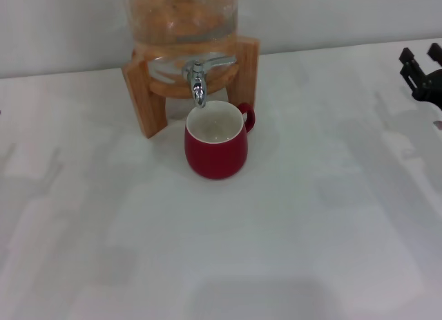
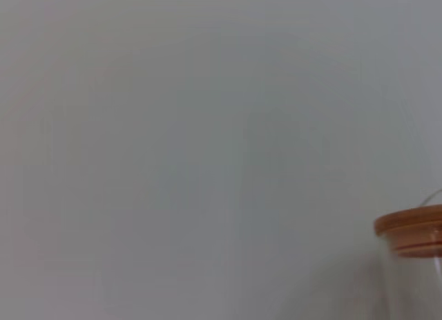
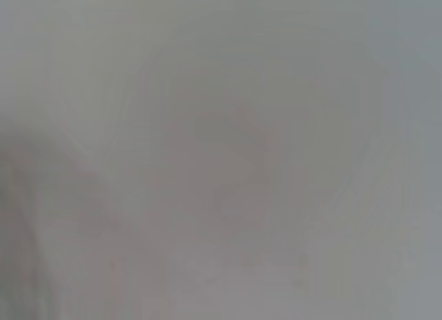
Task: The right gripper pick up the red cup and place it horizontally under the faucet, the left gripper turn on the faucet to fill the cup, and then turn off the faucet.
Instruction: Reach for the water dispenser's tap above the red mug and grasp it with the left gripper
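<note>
In the head view the red cup (image 1: pixel 215 151) stands upright on the white table, its white inside facing up and its small loop handle pointing back right. Its mouth sits right below the spout of the chrome faucet (image 1: pixel 198 81), which sticks out of the glass dispenser jar (image 1: pixel 181 16) on a wooden stand (image 1: pixel 145 92). No stream of water shows at the spout. My right gripper (image 1: pixel 421 61) is at the far right edge, well away from the cup, open with nothing between its black fingers. The left gripper is out of view.
The white tabletop (image 1: pixel 276 251) spreads wide in front of and beside the cup. The left wrist view shows only a pale wall and the jar's wooden lid (image 2: pixel 414 230) at its edge. The right wrist view shows only pale blank surface.
</note>
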Robot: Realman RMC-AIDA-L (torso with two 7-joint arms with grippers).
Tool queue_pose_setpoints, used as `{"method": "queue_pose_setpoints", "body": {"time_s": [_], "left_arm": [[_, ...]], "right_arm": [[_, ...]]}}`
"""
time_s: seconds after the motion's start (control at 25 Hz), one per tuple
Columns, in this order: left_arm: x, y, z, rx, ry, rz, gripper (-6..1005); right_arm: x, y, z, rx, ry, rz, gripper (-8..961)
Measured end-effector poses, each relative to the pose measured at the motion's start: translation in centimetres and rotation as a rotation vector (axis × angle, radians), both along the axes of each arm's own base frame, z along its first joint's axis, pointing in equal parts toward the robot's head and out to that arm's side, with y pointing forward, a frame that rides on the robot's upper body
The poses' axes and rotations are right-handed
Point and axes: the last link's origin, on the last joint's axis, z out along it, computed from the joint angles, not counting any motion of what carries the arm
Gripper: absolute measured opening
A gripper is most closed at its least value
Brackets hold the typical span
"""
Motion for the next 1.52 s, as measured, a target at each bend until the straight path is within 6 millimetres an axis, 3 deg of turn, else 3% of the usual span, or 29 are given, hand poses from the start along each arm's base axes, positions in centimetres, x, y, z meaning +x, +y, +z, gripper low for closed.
{"method": "queue_pose_setpoints", "body": {"time_s": [0.36,0.6,0.96,1.52], "left_arm": [[-0.5,-0.2,0.6,0.032,-0.008,0.02,849],[-0.5,-0.2,0.6,0.034,-0.008,0.021,849],[-0.5,0.4,1.1,0.048,-0.019,0.032,849],[-1.6,5.4,3.1,-0.143,0.0,0.288,848]], "right_arm": [[0.6,-0.9,0.5,0.054,0.024,-0.02,760],[1.0,-1.7,1.3,0.103,0.048,-0.021,867],[0.9,-1.9,1.2,0.1,0.09,-0.011,863],[1.1,-1.3,0.0,0.048,0.127,-0.064,860]]}}
